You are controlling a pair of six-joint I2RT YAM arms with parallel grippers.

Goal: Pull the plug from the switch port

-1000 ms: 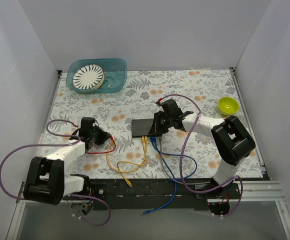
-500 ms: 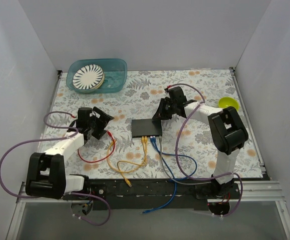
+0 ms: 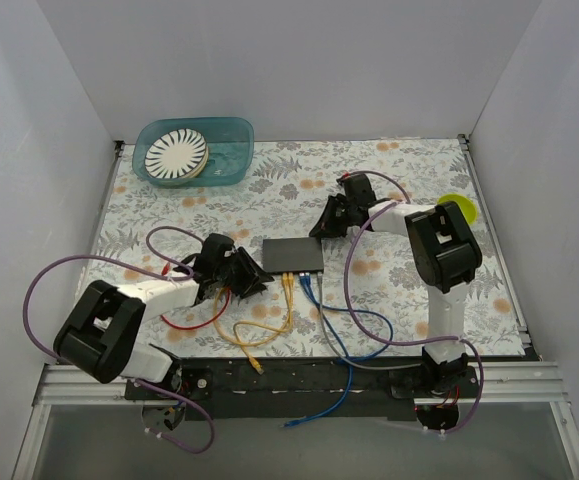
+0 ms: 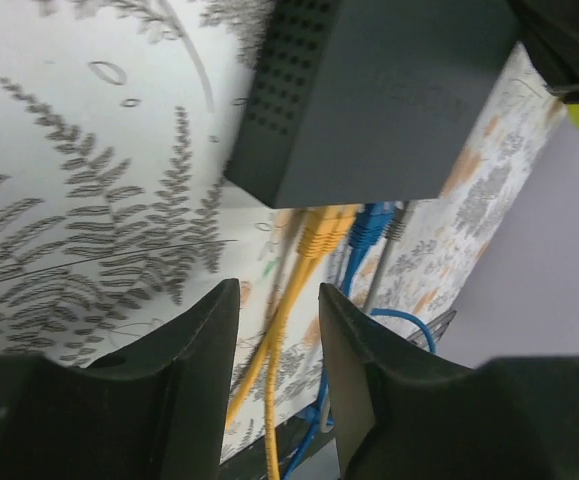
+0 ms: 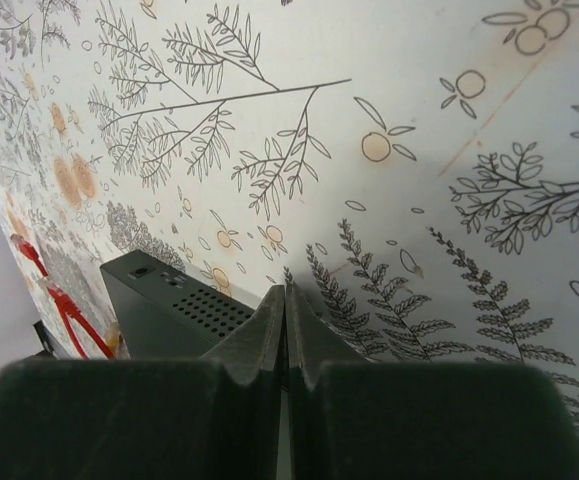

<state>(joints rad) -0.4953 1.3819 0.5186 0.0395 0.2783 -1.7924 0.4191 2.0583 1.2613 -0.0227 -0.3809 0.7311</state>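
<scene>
The switch (image 3: 292,256) is a flat matte-black box lying mid-table. Two yellow plugs (image 3: 287,281), two blue plugs (image 3: 305,281) and a grey one sit in its near edge. In the left wrist view the switch (image 4: 389,100) fills the top, with the yellow plugs (image 4: 319,232), blue plugs (image 4: 371,222) and grey plug (image 4: 398,221) below it. My left gripper (image 3: 250,281) is open just left of the switch, with the yellow cables (image 4: 274,340) just right of its fingers (image 4: 209,340). My right gripper (image 3: 325,224) is shut and empty beside the switch's far right corner (image 5: 169,300).
A teal basin (image 3: 224,135) holding a white ribbed plate (image 3: 176,153) stands at the back left. A yellow-green bowl (image 3: 456,210) sits at the right. A red cable (image 3: 194,318), yellow loops (image 3: 254,330) and blue cables (image 3: 354,335) trail toward the near edge. White walls enclose the table.
My left arm has swung right and forward until its open gripper is beside the switch's plugs. My right gripper has drawn back off the switch toward the far right.
</scene>
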